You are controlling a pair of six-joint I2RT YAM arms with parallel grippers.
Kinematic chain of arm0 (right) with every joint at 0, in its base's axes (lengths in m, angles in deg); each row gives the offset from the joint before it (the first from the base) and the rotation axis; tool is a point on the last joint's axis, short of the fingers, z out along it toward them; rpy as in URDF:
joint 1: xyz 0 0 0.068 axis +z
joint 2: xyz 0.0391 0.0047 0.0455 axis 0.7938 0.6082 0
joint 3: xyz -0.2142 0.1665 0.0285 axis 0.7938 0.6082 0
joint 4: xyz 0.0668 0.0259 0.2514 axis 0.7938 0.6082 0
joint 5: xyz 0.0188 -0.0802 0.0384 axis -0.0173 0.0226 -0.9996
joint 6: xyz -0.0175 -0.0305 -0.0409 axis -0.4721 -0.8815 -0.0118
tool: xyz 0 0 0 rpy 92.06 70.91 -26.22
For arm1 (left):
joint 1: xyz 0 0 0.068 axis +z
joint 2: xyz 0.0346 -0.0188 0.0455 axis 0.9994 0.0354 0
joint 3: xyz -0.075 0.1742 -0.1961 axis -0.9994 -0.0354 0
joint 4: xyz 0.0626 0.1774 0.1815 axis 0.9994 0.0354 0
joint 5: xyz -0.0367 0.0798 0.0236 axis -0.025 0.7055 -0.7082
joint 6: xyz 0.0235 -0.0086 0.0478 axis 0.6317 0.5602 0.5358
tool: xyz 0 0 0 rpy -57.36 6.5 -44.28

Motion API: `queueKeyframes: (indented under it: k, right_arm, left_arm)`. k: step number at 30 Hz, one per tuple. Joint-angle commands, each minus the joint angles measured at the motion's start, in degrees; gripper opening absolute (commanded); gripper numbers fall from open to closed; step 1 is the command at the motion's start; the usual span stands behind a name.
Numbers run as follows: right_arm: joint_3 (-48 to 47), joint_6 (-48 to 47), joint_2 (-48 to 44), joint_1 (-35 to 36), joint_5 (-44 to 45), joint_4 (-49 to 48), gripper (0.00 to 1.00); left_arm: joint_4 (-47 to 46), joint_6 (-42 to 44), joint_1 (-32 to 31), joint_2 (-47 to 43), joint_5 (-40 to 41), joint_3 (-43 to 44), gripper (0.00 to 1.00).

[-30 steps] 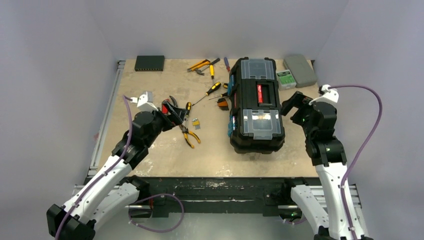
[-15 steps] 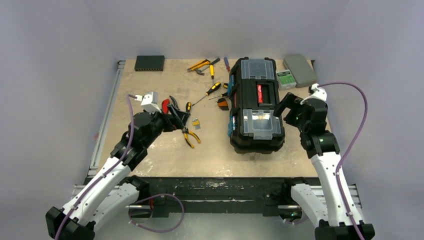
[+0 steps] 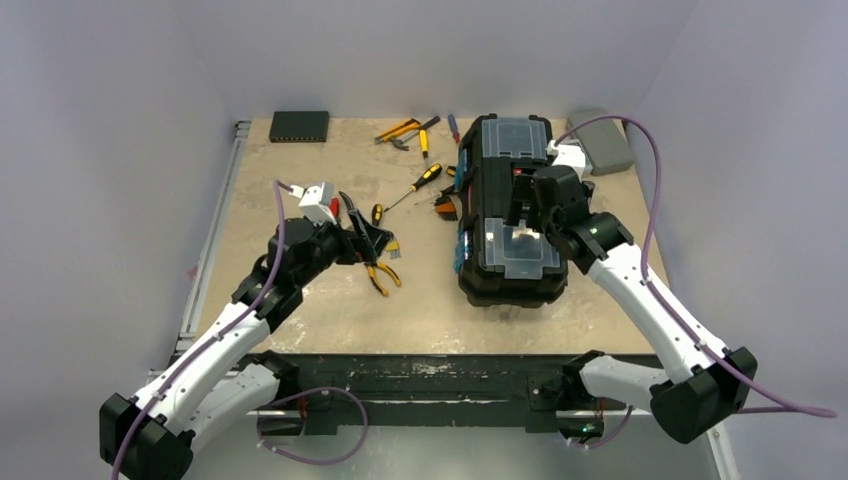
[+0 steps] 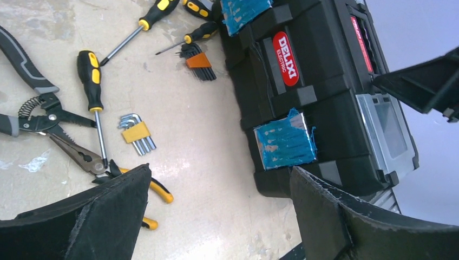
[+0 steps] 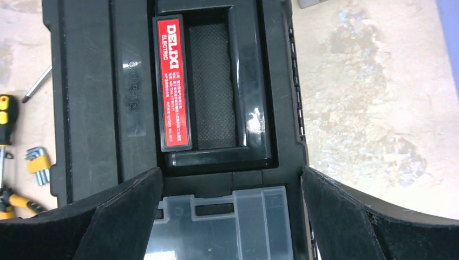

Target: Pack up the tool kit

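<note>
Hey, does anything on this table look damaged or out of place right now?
The toolbox is shut while tools lie scattered on the table to its left, such as the pliers and the yellow hex key set. The blue latch on its side looks ragged, like torn tape. Nothing is spilled.

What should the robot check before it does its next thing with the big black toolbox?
1. Right gripper open: ok, jaws spread wide above the lid handle.
2. Left gripper empty: ok, open, holding nothing.
3. Toolbox lid raised for packing: not ok, it is shut.
4. Blue latches undone: cannot tell.
5. Tools inside: not ok; pliers, screwdriver and hex keys lie on the table beside it.
</note>
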Motion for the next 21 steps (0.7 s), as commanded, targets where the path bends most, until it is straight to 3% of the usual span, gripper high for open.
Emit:
queueKeyframes:
  k: [1, 21]
  right_arm:
    - [-3.12, -0.94, 3.11, 1.00, 7.83, 1.28, 0.97]
    - [-4.97, -0.26, 8.90, 0.73, 14.04, 6.70, 0.93]
  left_arm:
    - [-3.09, 0.41, 0.08, 0.36, -2.86, 0.38, 0.96]
    - [-6.86, -1.60, -2.37, 5.74, -5.09, 1.17, 0.95]
